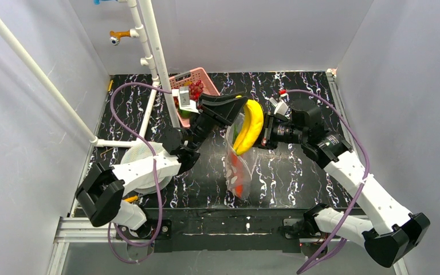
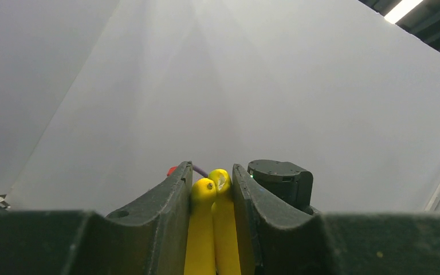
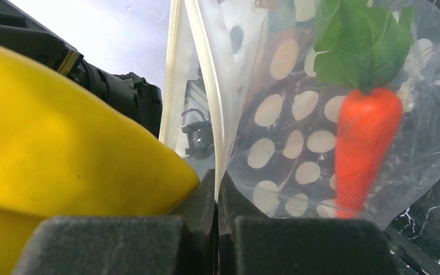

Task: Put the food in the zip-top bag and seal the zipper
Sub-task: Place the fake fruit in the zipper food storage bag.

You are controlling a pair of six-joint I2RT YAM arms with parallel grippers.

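A yellow banana (image 1: 250,127) hangs over the mouth of the clear zip-top bag (image 1: 239,166), its lower end at the opening. My left gripper (image 1: 233,105) is shut on the banana's top end; in the left wrist view the banana (image 2: 213,229) fills the gap between the fingers. My right gripper (image 3: 217,189) is shut on the bag's mouth edge, pinching the pale zipper strip (image 3: 209,86). Inside the dotted zip-top bag (image 3: 298,143) lies an orange-red carrot (image 3: 364,143) with green leaves. The banana (image 3: 63,154) bulges at the left of the right wrist view.
A pink slotted basket (image 1: 190,86) with red and green toy food stands at the back, beside white pipes (image 1: 154,51). A round white plate (image 1: 137,154) lies under the left arm. Grey walls close in both sides of the black marbled table (image 1: 298,183).
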